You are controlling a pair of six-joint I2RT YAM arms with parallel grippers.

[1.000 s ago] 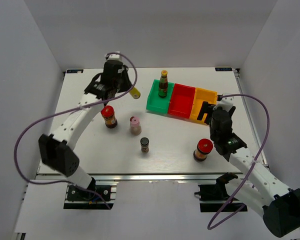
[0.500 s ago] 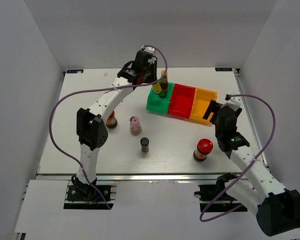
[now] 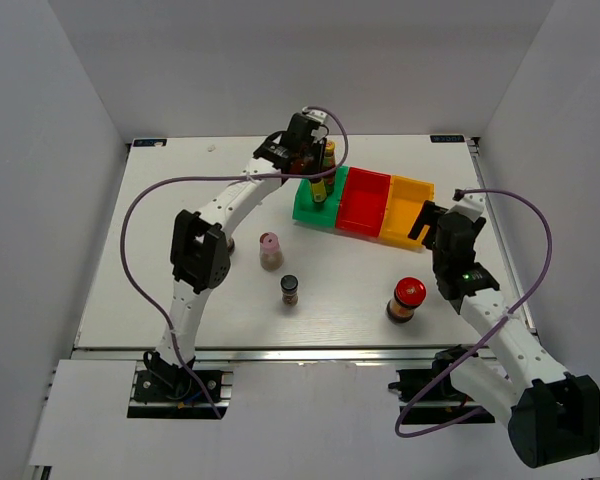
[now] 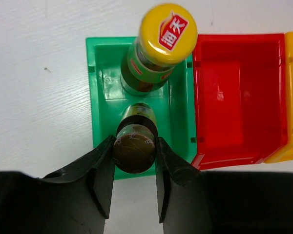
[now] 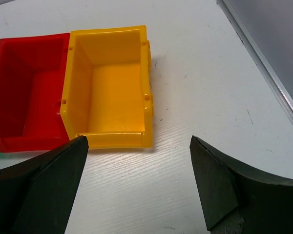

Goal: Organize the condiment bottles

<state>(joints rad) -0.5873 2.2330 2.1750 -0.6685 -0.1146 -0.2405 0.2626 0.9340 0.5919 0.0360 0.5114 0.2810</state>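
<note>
left gripper (image 4: 134, 146) clamps a bottle (image 4: 135, 155) over the green bin (image 4: 100, 97), just beside the standing bottle (image 4: 158, 48); a skewed descent could topple either. right gripper (image 5: 139, 141) gapes empty near the orange bin (image 5: 107, 87).

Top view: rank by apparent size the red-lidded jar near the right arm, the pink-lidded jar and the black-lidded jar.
1. Red-lidded jar, clearly largest.
2. Pink-lidded jar.
3. Black-lidded jar, only slightly smaller than the pink one, so that last gap is not firm.
</note>
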